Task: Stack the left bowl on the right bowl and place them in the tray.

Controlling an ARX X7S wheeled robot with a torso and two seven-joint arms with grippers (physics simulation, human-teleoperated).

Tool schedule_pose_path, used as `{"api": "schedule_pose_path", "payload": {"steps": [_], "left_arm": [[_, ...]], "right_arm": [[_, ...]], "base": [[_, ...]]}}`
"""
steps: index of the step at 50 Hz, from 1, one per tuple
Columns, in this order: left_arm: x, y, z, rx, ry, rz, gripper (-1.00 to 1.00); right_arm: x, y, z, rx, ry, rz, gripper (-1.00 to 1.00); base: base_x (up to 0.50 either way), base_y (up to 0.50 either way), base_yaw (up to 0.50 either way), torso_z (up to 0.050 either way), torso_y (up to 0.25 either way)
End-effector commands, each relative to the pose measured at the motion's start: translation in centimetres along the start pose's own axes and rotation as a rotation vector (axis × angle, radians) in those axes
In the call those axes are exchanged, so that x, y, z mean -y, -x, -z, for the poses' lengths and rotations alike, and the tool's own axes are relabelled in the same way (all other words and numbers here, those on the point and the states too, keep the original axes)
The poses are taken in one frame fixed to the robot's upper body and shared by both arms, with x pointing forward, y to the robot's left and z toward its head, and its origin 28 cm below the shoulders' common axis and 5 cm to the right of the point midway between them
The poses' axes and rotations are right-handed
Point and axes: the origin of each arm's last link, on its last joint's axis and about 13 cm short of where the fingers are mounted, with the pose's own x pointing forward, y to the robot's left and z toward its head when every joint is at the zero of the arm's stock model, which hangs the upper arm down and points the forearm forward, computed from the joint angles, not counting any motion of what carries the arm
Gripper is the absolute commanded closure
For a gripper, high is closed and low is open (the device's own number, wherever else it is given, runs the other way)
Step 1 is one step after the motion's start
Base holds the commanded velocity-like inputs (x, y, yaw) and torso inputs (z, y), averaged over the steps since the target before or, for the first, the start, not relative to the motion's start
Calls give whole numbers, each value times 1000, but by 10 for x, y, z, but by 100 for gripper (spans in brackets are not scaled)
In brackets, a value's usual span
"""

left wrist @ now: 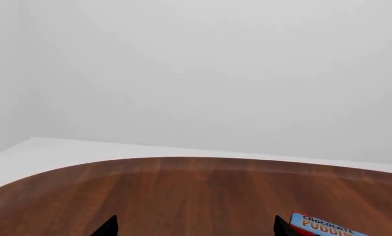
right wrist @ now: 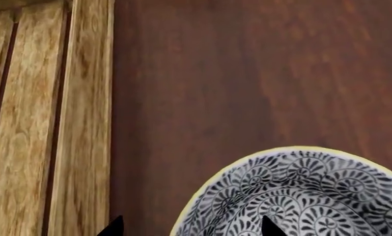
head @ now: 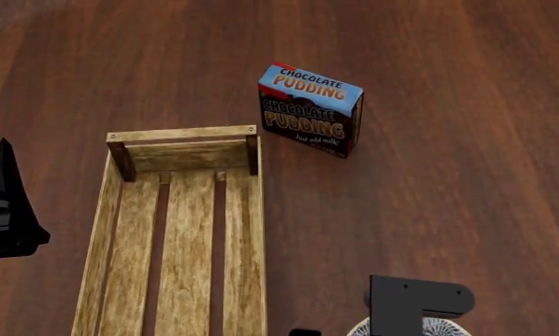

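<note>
Bowl (right wrist: 301, 196) sits half cut off beneath the spread right hand (right wrist: 190, 227); left hand (left wrist: 194, 227) likewise spread.

Even, soft simulator light; sharp renders, faint shadows, no glare.

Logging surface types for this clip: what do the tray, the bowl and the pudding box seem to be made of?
The tray looks like unfinished light wood: visible grain, slats, darker corner posts. The bowl looks like glazed ceramic, with a dense black-on-white floral pattern and pale yellow rim, though the render leaves that open. The chocolate pudding box looks like printed cardboard, with flat faces and sharp edges.
</note>
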Motion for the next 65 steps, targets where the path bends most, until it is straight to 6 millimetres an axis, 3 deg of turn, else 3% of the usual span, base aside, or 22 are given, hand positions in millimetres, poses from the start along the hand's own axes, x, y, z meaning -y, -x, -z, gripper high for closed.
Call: {"api": "schedule_pose_path", "payload": {"steps": [1, 65], "left_arm": [[0, 0, 0, 1, 1, 1, -100], [0, 0, 1, 0, -3, 5, -100]], "right_arm": [[-2, -4, 3, -19, 15, -7, -100], [2, -26, 27, -108, -10, -31, -100]], "base": [[0, 0, 0, 0, 0], [0, 0, 0, 0, 0]]}}
